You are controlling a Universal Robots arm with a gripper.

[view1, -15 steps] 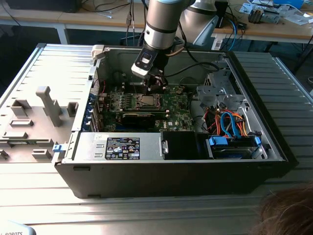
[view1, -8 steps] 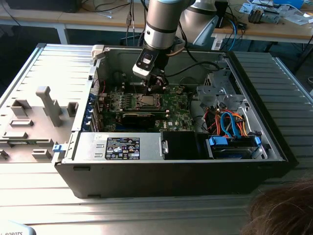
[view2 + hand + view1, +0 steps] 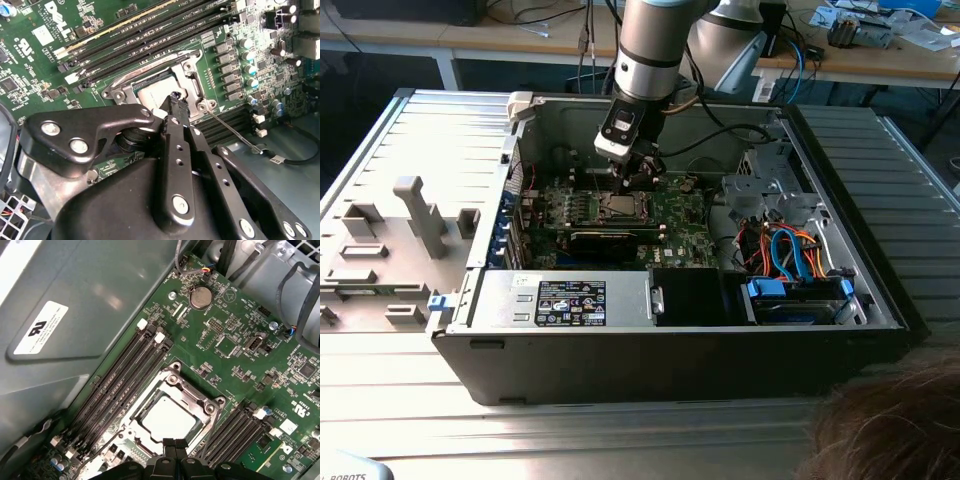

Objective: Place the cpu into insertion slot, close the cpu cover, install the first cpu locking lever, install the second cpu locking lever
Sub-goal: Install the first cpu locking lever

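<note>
Cpu: one cpu (image 3: 167,417), seated in the insertion slot (image 3: 620,207).
Cover: one cpu cover (image 3: 195,396), lying flat around the cpu; judged closed.
Levers: one locking lever (image 3: 232,131) juts away from the insertion slot, apparently unlatched; the second I cannot make out.
Gripper: one gripper (image 3: 173,444), fingers pressed together, nothing visibly pinched, at the insertion slot's edge.

— What sort of place is this?
— A robotics lab or electronics workshop. An open black metal computer case (image 3: 670,340) lies on a ribbed silvery metal table (image 3: 620,440).
— What else shows it?
— Long pale wooden benches (image 3: 880,62) at the far side carry tangled dark cables (image 3: 550,15). A thick grey robot arm (image 3: 655,50) reaches into the case.
</note>
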